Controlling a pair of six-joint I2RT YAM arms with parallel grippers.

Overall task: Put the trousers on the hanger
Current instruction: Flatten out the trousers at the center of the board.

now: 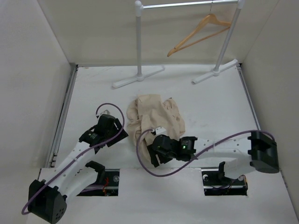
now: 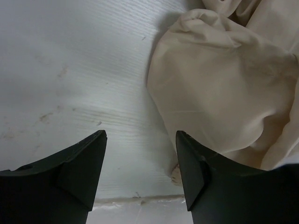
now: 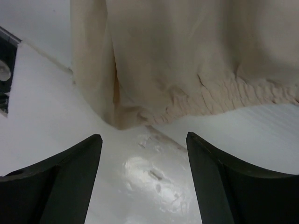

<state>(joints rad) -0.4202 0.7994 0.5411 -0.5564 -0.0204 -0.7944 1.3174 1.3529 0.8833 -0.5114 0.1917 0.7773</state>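
Observation:
The beige trousers lie crumpled in a heap at the middle of the white table. The tan wooden hanger hangs tilted by its hook from the white rack's top bar at the back right. My left gripper is open and empty just left of the heap; in the left wrist view bare table lies between its fingers and the trousers lie up and to the right. My right gripper is open and empty at the heap's near edge; in the right wrist view the trousers' gathered hem lies just ahead.
The white garment rack stands on two feet at the back of the table. White walls close in the left, right and back sides. A seam crosses the table near the front edge, by the arm bases.

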